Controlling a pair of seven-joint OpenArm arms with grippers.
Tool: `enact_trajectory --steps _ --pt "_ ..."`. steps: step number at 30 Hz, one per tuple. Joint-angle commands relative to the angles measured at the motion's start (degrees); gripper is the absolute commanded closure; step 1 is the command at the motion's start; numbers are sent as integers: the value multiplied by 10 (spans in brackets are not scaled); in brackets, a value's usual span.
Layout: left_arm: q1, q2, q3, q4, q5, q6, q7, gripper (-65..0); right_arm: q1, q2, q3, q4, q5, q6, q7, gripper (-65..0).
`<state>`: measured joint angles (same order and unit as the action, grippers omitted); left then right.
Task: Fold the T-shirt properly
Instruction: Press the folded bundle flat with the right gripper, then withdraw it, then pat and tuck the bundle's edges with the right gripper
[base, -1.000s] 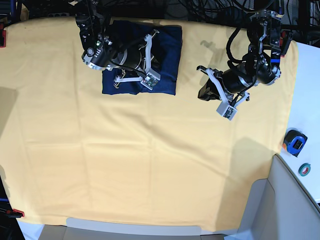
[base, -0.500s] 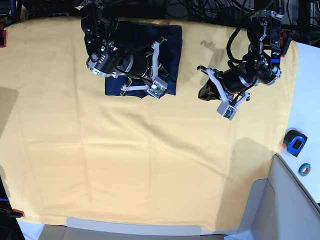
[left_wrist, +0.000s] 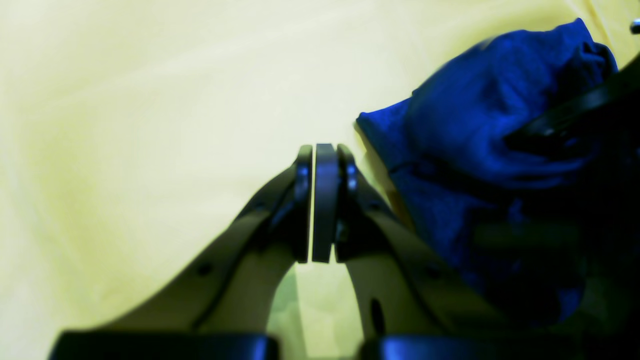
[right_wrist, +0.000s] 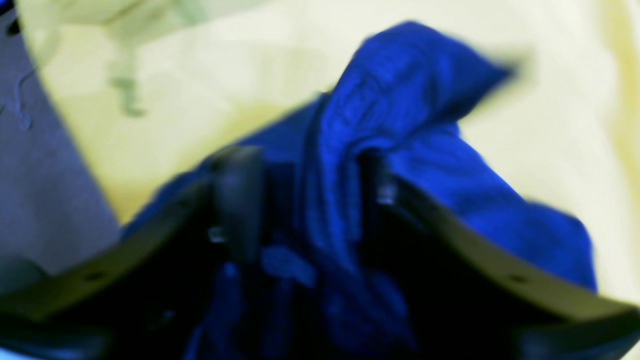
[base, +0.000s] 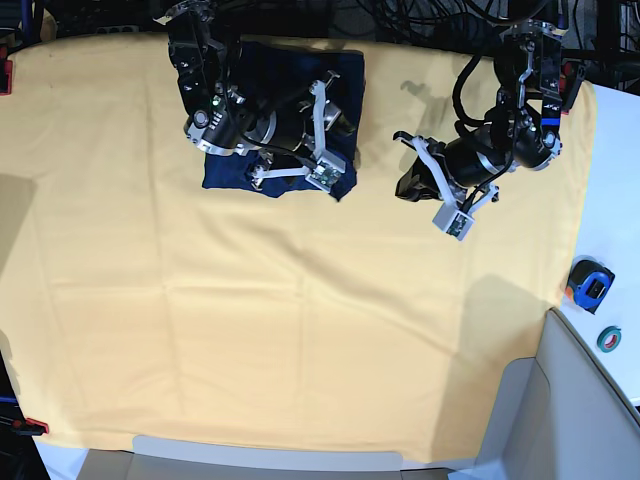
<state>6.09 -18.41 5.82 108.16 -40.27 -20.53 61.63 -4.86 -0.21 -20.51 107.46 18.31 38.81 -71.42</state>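
In the base view the dark navy blue soft knit T-shirt (base: 345, 95) lies as a folded bundle in the upper middle-left of the frame, resting on the wide yellow cloth (base: 280, 330) that covers nearly the whole surface. The right gripper (base: 322, 135) sits over the lower part of that bundle, its 2 dark fingers spread apart. The right wrist view is blurred, but it shows the 2 dark fingers (right_wrist: 237, 200) standing apart with a raised ridge of the T-shirt (right_wrist: 400, 100) between them; the fabric touches the finger on the frame's right, and whether it is truly gripped I cannot tell. The left gripper (base: 452, 212) hangs over bare yellow cloth in the upper right of the base view, well apart from the bundle. In the left wrist view its 2 pads (left_wrist: 326, 200) are pressed flat together with nothing between them, and the T-shirt (left_wrist: 480, 130) rises in a rumpled heap at the right of the frame. On the white surface at the far right edge lie a blue and black tape measure (base: 588, 285) and a small teal ring of tape (base: 610, 339)
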Motion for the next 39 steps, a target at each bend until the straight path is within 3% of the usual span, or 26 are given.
enact_trajectory --steps 1,5,11,15,18,20,26,27,34,39 --pt "-6 -4 -3 10 -7 -2 -8 0 15 -2 -7 12 10 1 11 -376" --pt "-6 -3 -3 10 -7 -2 -8 0 30 0 -37 12 10 1 11 -471" --pt "-6 -3 -3 10 -7 -2 -8 0 42 -3 -21 32 13 2 12 -475" --pt "-6 -3 -3 10 -7 -2 -8 0 48 -3 29 55 13 2 11 -474" --pt "-6 -3 -3 9 -7 -2 -8 0 41 -1 111 56 13 2 10 -472" --pt "-5 -4 -3 8 -7 -2 -8 0 28 -1 162 56 13 2 10 -428" --pt "1 -4 -3 6 -7 -2 -8 0 2 0 225 61 13 2 10 -30" --pt "1 -4 -3 6 -7 -2 -8 0 -5 0 226 65 13 2 10 0" --pt "0 -4 -3 5 -7 -2 -8 0 -41 2 302 89 13 1 13 0" --pt "-1 -4 -2 5 -7 -2 -8 0 -41 -31 404 89 13 1 13 0"
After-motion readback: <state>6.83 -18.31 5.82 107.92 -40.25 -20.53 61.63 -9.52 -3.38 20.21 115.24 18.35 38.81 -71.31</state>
